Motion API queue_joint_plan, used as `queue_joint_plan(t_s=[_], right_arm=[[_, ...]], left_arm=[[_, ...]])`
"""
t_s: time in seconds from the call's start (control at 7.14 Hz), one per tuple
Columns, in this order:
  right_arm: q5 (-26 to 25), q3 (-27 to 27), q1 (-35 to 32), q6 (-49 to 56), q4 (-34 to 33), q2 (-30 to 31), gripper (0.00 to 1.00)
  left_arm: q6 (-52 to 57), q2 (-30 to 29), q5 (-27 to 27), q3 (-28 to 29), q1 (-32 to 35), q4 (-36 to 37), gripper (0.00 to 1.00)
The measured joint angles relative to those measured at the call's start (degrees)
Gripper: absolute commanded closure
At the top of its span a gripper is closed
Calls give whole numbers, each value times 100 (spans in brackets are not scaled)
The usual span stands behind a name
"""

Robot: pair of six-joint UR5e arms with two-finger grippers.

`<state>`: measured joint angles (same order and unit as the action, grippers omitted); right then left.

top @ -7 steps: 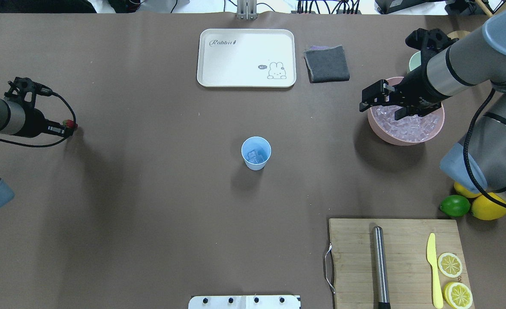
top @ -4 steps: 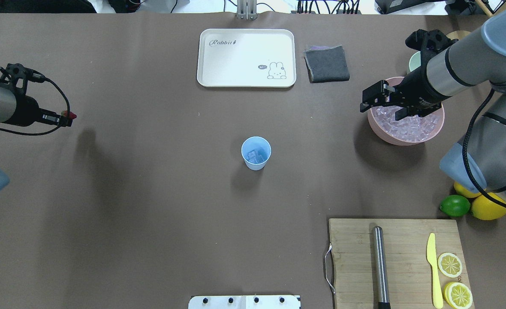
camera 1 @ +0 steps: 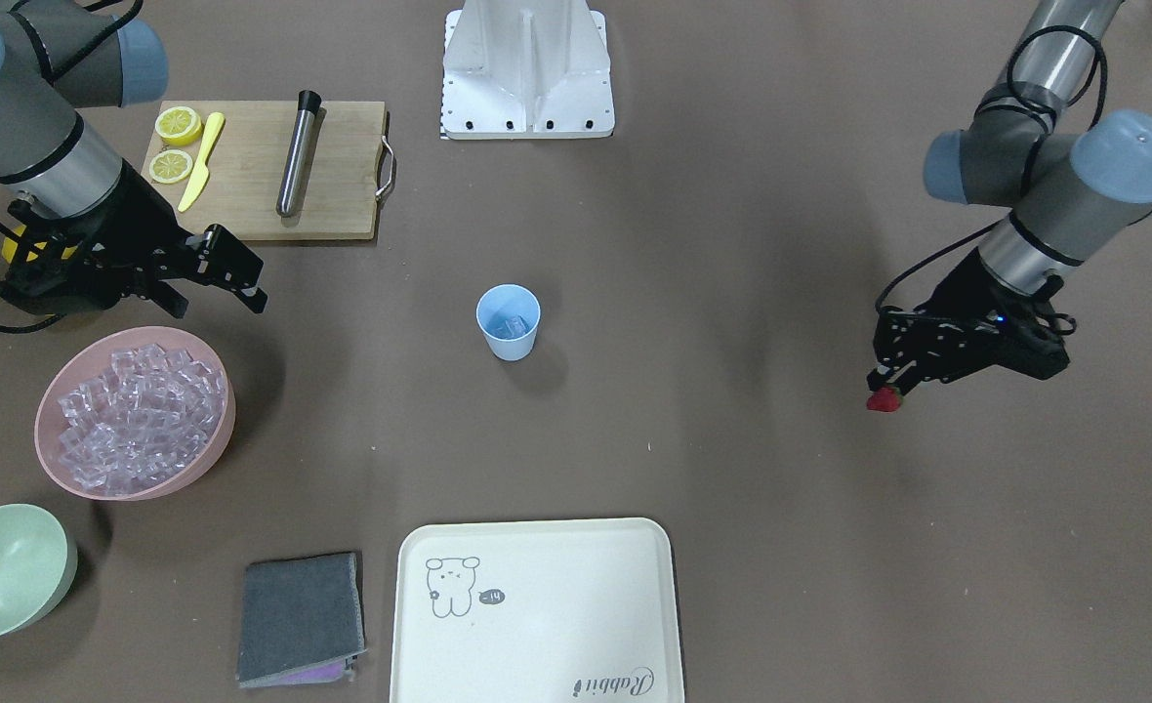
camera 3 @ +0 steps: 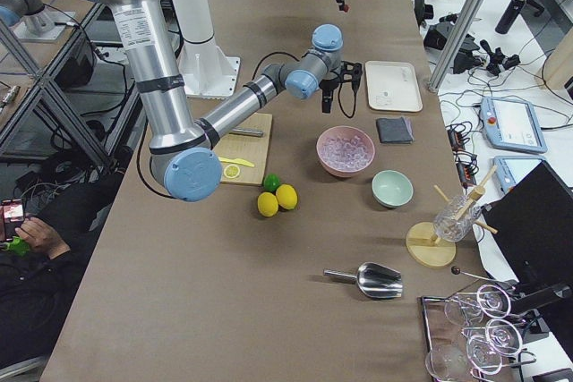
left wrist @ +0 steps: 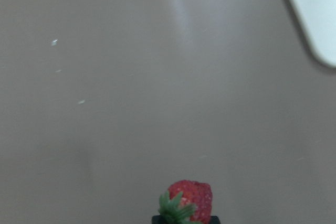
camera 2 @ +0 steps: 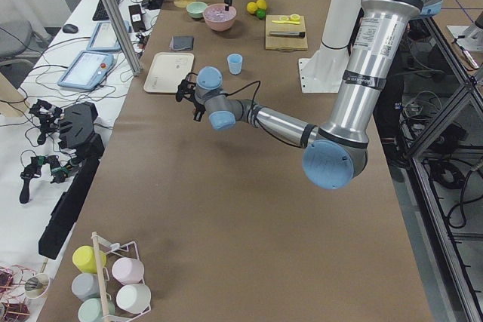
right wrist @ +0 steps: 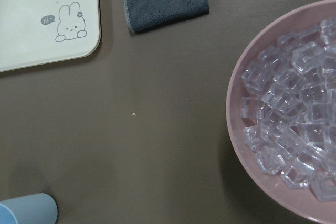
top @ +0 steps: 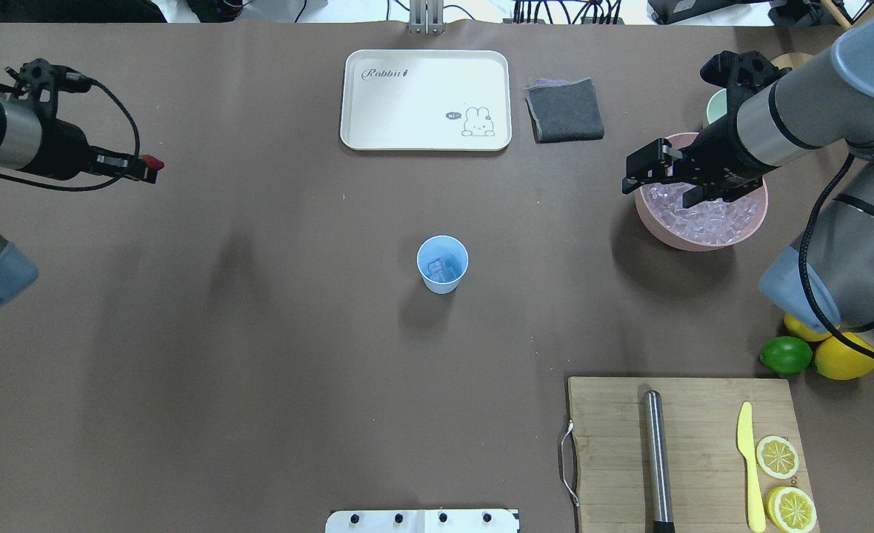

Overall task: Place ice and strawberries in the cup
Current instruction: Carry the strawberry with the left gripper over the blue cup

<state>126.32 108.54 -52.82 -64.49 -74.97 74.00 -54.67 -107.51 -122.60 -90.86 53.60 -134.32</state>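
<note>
The light blue cup [top: 442, 264] stands upright mid-table with a few ice cubes [top: 444, 269] inside; it also shows in the front view [camera 1: 509, 322]. My left gripper [top: 152, 164] is shut on the red strawberry [camera 1: 884, 398], held above the table far to the cup's left. The left wrist view shows the strawberry [left wrist: 189, 200] with its green top at the fingertips. My right gripper [top: 659, 183] is open and empty over the left rim of the pink bowl [top: 659, 226], which is full of ice [top: 707, 216].
A cream rabbit tray [top: 426, 100] and a grey cloth [top: 564, 109] lie at the far side. A cutting board [top: 615, 451] with a metal rod, yellow knife and lemon halves sits near right. A lime and lemons [top: 785, 355] and a pale green bowl [camera 1: 5, 566] lie beside the right arm.
My left gripper has risen with the strawberry and moved toward the far side and slightly toward the table's middle. The right arm has stayed over the pink bowl.
</note>
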Motion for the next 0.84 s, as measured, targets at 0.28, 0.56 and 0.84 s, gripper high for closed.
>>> queue_joint_plan(t_s=[0.28, 0.56, 0.84], right_arm=[[-15, -30, -2, 6, 0, 7, 1], [-43, -65, -11, 6, 0, 9, 1], [-99, -99, -12, 7, 0, 9, 1]], left_arm=[[-684, -522, 540, -517, -632, 836, 100], [-1421, -1117, 1536, -1030, -1625, 1875, 100], [-2022, -1767, 2431, -1110, -2533, 2493, 100]])
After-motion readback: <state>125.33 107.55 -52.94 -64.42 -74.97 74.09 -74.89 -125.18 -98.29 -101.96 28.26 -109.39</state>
